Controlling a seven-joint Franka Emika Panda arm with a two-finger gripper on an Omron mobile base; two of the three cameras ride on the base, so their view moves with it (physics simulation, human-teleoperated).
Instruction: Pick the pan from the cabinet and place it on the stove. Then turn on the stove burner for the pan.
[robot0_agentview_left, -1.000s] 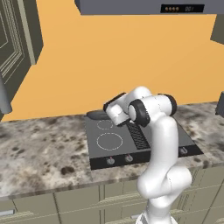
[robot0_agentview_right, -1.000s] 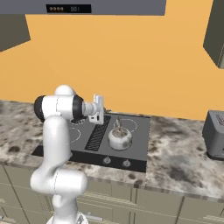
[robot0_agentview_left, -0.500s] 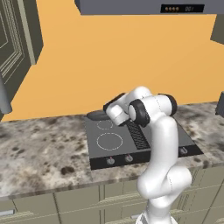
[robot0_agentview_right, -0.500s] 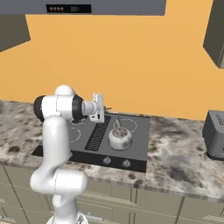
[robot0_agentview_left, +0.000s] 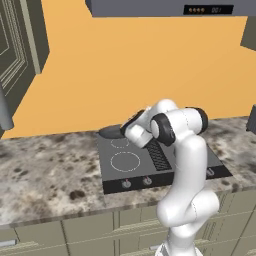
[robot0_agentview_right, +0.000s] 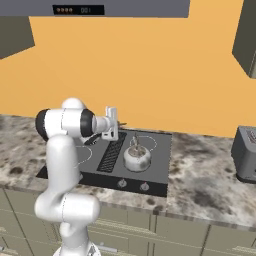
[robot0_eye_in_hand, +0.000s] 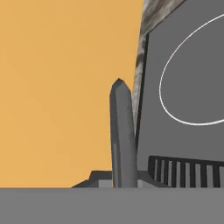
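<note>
My fingers are closed narrow on the long thin handle of the dark grey round shallow frying pan. In the hand view this handle rises as 1 grey bar from between my 2 tips, in front of the orange wall.

In the left base view the pan is at the back left corner of the flat black glass cooktop, close to the wall. Its round body lies behind the small thin white burner ring and reaches over the back edge of the glass, toward the speckled stone table. I cannot tell if it rests there or hangs a little above. The handle points from the pan toward my hand, which is above the back of the cooktop.

In front of the small ring there is the larger white ring, and to the right of both is the ribbed middle grille. On the front edge are the small knobs.

In the right base view a silver kettle stands on the right half of the cooktop, just beside the grille and well apart from the pan. A grey toaster stands on the table far to the right.

The grey-beige wall cabinet is high at the left, well apart from the pan. A grey range hood hangs above the cooktop.
</note>
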